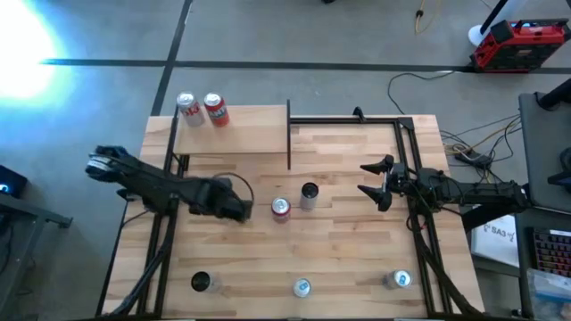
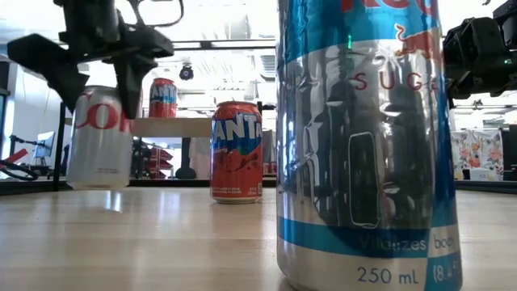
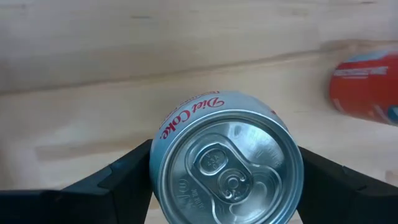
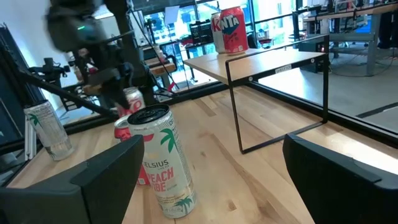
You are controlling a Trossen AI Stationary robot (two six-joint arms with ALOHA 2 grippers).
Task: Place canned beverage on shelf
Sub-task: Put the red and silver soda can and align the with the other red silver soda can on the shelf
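Left tool (image 1: 241, 209) moves over the left part of the desk (image 1: 357, 259) with its fingers on both sides of an upright Diet Coke can (image 3: 225, 163), gripping it. Right tool (image 1: 373, 183) hangs spread wide near the right edge, empty. The shelf (image 1: 245, 135) stands at the far left corner, carrying two cans (image 1: 202, 110).

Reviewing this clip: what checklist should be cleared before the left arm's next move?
1. Left gripper jaws against both sides of the Diet Coke can: ok.
2. Can upright above the tabletop: ok.
3. Grip firm enough to lift: ok.
4. Shelf has bare room beside its two cans: ok.
5. Celsius can apart from the grip: ok.
6. Right gripper open, waiting at the right side: ok.
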